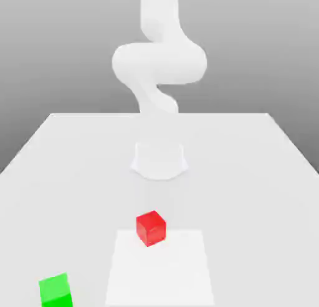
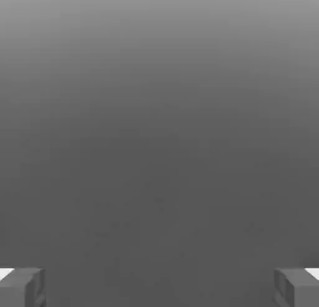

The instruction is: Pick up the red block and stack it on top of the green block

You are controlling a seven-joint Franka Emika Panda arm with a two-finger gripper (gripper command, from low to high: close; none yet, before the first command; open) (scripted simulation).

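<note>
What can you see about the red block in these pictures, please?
The red block is a small cube with plain faces and no visible markings. It sits turned at an angle, one vertical edge towards the camera, near the back edge of the white square, towards the exterior view's left. No gripper holds it.

red block rests turned askew; green block sits well apart, nearer the camera.

One red block; one green block
</note>
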